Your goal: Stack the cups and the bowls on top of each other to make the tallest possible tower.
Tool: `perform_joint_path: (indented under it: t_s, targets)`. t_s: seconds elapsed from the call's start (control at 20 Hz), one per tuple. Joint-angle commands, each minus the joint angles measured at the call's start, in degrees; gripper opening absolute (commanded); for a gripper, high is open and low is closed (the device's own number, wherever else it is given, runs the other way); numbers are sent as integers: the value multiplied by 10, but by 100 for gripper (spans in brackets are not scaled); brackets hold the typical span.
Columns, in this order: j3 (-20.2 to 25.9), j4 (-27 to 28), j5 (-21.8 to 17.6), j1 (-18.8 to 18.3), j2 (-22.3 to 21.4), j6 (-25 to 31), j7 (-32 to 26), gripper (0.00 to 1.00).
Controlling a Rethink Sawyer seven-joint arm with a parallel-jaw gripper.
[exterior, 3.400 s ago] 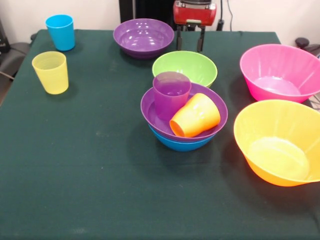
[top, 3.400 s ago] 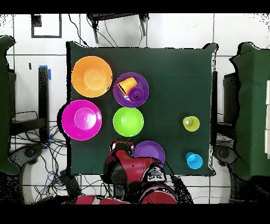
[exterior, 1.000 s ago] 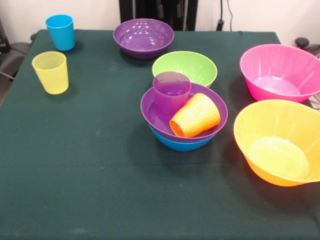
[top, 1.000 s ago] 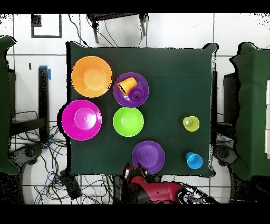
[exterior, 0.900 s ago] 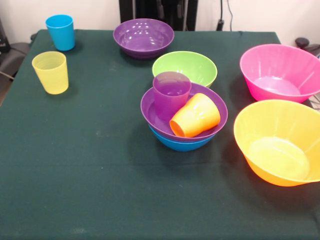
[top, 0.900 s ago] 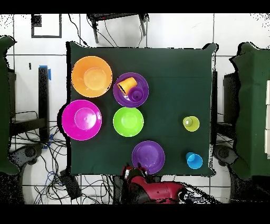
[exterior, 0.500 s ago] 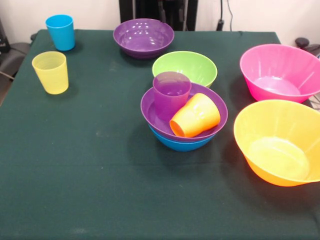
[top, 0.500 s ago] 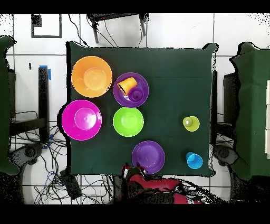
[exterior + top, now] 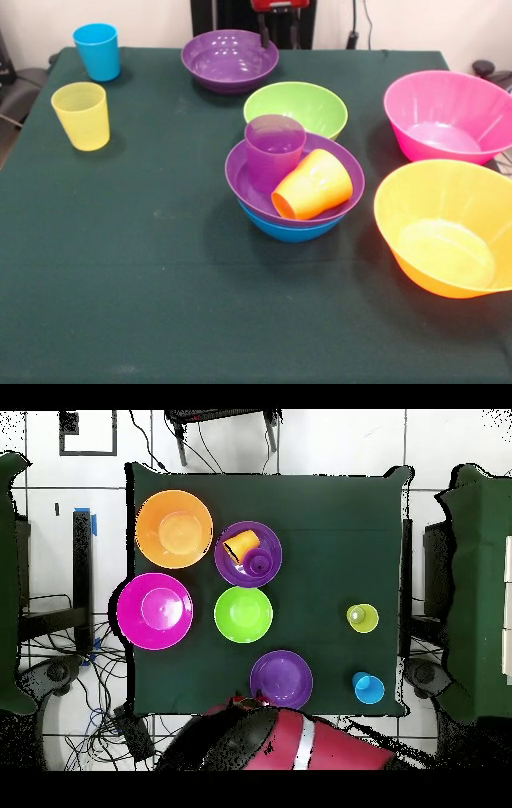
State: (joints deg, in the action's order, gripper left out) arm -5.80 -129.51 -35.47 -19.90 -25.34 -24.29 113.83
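The tower stands mid-table: a blue bowl [image 9: 292, 230] with a purple bowl [image 9: 240, 172] nested in it. In that bowl a purple cup [image 9: 274, 148] stands upright and an orange cup [image 9: 314, 186] lies on its side. A blue cup [image 9: 97, 51] and a yellow cup [image 9: 81, 116] stand apart at the left. A second purple bowl [image 9: 230, 60], a green bowl [image 9: 295, 108], a pink bowl [image 9: 448, 116] and an orange bowl [image 9: 444, 228] sit singly. The red arm [image 9: 290, 744] is at the table's robot side, its red end [image 9: 276, 4] above the far purple bowl. All cups and bowls are untouched.
Dark green cloth covers the table [image 9: 120, 280]. Cables and chair parts lie on the floor around the table [image 9: 110, 714]. The pedestal stands behind the far edge.
The red arm has swung in over the table's robot-side edge; a red part now shows at the front view's top edge. No cup or bowl has moved.
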Motion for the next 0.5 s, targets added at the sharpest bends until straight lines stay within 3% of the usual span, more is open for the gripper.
perform_joint_path:
  t_s: [0.05, 0.5]
  targets:
    - [6, 112, 24, 23, 88, -29, 52, 100]
    - [2, 142, 2, 18, 122, -48, 46, 100]
